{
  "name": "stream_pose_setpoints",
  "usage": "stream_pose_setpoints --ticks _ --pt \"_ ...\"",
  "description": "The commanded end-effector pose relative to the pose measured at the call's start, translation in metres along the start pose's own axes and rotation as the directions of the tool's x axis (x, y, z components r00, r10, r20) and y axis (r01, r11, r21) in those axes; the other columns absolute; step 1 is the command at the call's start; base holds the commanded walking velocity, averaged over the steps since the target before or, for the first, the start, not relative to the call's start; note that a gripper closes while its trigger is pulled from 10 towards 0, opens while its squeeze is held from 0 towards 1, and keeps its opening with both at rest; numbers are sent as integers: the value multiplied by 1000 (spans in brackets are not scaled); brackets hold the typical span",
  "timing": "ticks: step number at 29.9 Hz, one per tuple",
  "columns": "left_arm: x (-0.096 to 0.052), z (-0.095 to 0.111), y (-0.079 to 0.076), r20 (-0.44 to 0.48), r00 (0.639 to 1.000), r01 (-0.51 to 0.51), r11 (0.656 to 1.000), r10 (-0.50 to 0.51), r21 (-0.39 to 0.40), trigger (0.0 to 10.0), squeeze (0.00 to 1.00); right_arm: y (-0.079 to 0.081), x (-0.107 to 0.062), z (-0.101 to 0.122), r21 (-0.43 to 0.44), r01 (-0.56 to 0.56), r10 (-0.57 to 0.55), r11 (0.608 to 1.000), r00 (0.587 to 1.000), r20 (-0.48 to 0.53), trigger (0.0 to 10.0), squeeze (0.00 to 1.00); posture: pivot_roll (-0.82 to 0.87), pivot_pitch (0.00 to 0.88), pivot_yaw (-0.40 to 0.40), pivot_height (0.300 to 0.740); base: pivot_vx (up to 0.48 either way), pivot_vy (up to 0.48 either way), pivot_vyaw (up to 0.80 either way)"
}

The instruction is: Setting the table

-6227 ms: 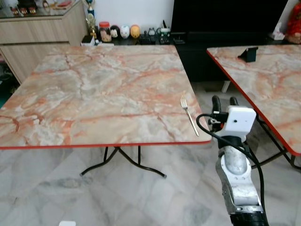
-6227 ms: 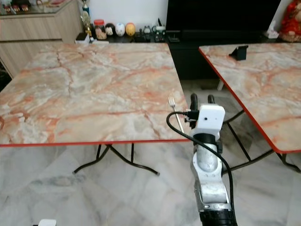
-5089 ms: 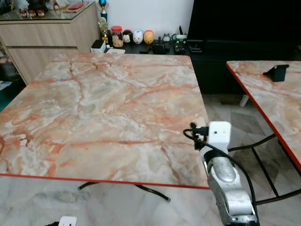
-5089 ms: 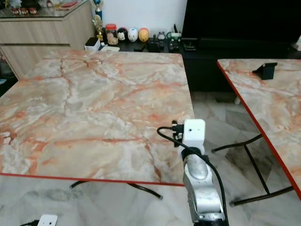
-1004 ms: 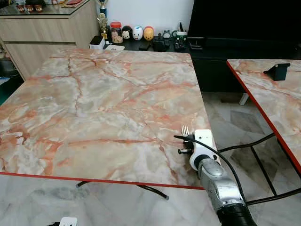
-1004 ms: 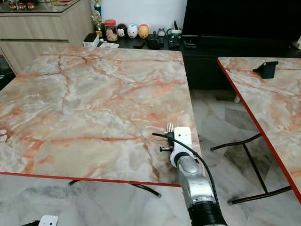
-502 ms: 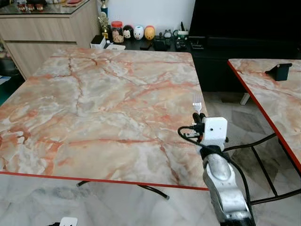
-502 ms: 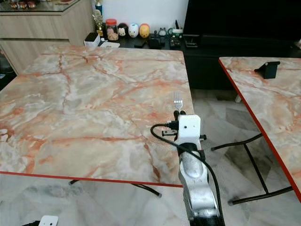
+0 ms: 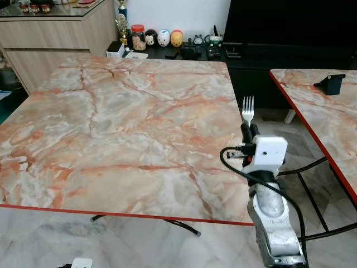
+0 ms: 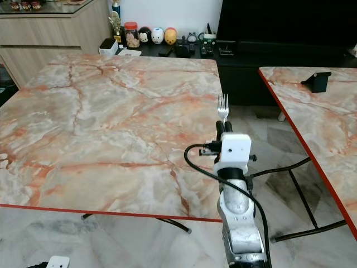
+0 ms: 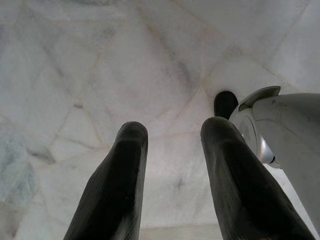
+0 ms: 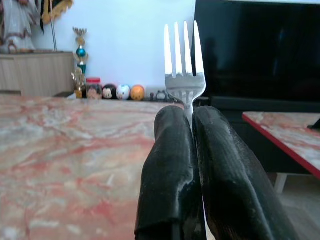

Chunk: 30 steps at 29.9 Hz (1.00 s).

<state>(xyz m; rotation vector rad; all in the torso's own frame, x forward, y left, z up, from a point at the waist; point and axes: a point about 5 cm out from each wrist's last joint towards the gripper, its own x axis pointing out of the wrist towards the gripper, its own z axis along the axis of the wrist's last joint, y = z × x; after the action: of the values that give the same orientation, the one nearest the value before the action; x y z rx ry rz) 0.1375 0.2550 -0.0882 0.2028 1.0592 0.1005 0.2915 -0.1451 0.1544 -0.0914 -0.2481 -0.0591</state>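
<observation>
— Where's the fork (image 9: 248,108)?

— I see its handle buried between the right gripper (image 12: 192,117) fingers, clamped tight — only the tines stick out, upright, over the marble table's (image 9: 111,123) right edge.

— Versus a second ago?

— Then it was lower, near the tabletop; now it's raised.

— The left gripper (image 11: 172,132)?

— Fingers apart over floor tiles (image 11: 100,60). I read no writing anywhere.

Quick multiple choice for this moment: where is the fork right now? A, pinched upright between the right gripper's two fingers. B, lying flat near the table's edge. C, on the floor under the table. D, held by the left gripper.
A: the fork stands with its tines up, clamped between the two black fingers of the right gripper, above the right-hand edge of the marble table.
</observation>
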Motion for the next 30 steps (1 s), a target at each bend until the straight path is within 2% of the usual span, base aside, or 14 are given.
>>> stream_pose_setpoints --ticks 1,30 --pt "-1 -7 0 -23 1000 1 1000 -1 13 10000 0 -1 3 5 14 9 -10 1000 1000 22 10000 0 36 0 -24 711 0 -262 0" --pt "-1 -3 -1 -2 1000 1 1000 -1 -24 10000 0 -5 14 8 30 37 -38 999 999 32 10000 0 39 0 -33 711 0 -358 0"
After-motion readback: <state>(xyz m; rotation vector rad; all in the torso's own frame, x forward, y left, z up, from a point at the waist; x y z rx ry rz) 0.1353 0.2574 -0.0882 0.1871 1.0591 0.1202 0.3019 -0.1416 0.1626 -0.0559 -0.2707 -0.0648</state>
